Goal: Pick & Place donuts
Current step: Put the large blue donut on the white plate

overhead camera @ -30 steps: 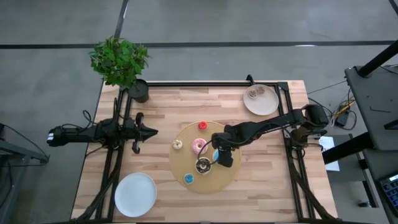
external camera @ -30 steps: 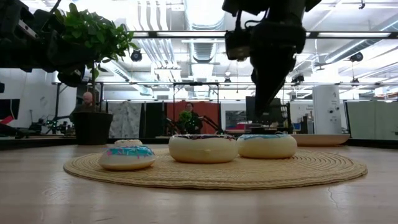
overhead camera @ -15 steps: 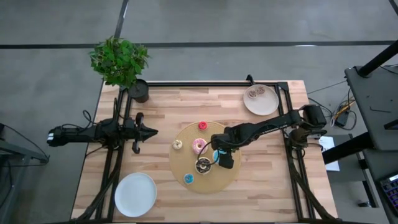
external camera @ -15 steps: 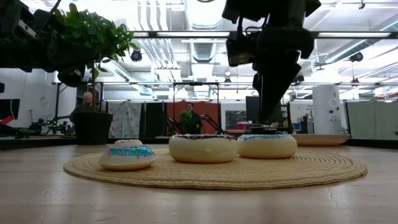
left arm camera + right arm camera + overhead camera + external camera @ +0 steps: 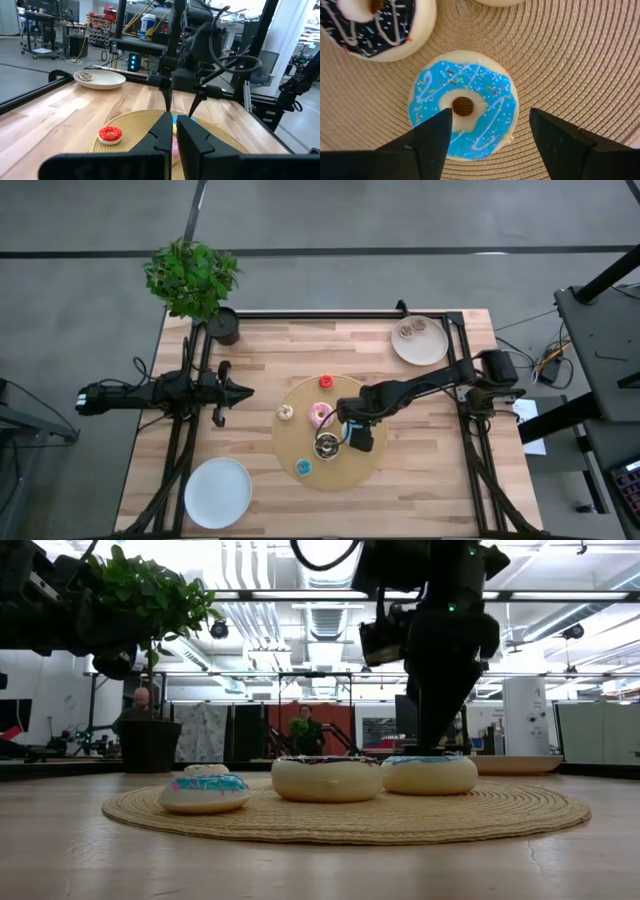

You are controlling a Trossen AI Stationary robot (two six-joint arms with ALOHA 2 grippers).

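Several toy donuts lie on the round tan disc (image 5: 330,432): red (image 5: 325,382), cream (image 5: 286,412), pink (image 5: 321,415), chocolate (image 5: 327,446), a tiny blue one (image 5: 303,467) and the light blue one (image 5: 463,105). My right gripper (image 5: 490,111) is open and points down just above the light blue donut (image 5: 430,774). One finger (image 5: 435,135) hangs over the donut's ring beside the hole, and the other (image 5: 560,140) stands outside its rim. My left gripper (image 5: 237,390) waits shut over the table's left side. A few more rings (image 5: 408,331) rest on the far right plate (image 5: 432,350).
A white plate (image 5: 218,491) sits at the near left corner. A potted plant (image 5: 195,280) stands at the far left corner. The chocolate donut (image 5: 375,30) lies close beside the light blue one. Dark frame rails run along the table's sides.
My right gripper has come down toward the light blue donut and shifted slightly toward the table's left. Its fingertips now stand about level with the donut's top in the low view. The donuts have stayed in place.
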